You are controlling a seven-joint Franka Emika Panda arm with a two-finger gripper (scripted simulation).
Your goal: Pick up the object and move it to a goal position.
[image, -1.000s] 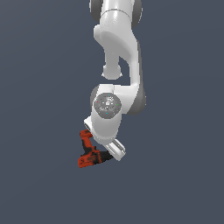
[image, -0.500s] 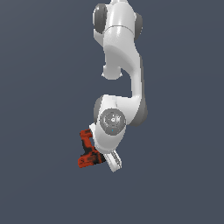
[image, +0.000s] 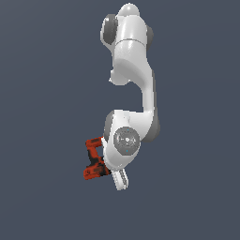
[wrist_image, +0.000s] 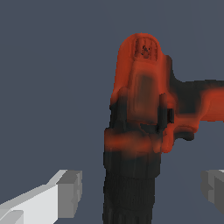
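Note:
The drill (image: 95, 159) is red-orange and black and lies on the dark grey floor, just to the exterior view's left of my white wrist. In the wrist view the drill (wrist_image: 142, 109) fills the middle, with its black chuck end (wrist_image: 130, 192) nearest the camera. My gripper (wrist_image: 140, 190) is open. Its two grey fingertips (wrist_image: 68, 192) stand wide apart on either side of the chuck, with a gap on each side. In the exterior view only part of the gripper (image: 120, 179) shows below the wrist, beside the drill.
The white arm (image: 133, 70) rises from the wrist towards the top of the exterior view. The floor (image: 42, 117) around it is a plain dark grey surface with no other objects in view.
The wrist has dropped lower and the hand has swung under it, close beside the drill. The drill has not moved.

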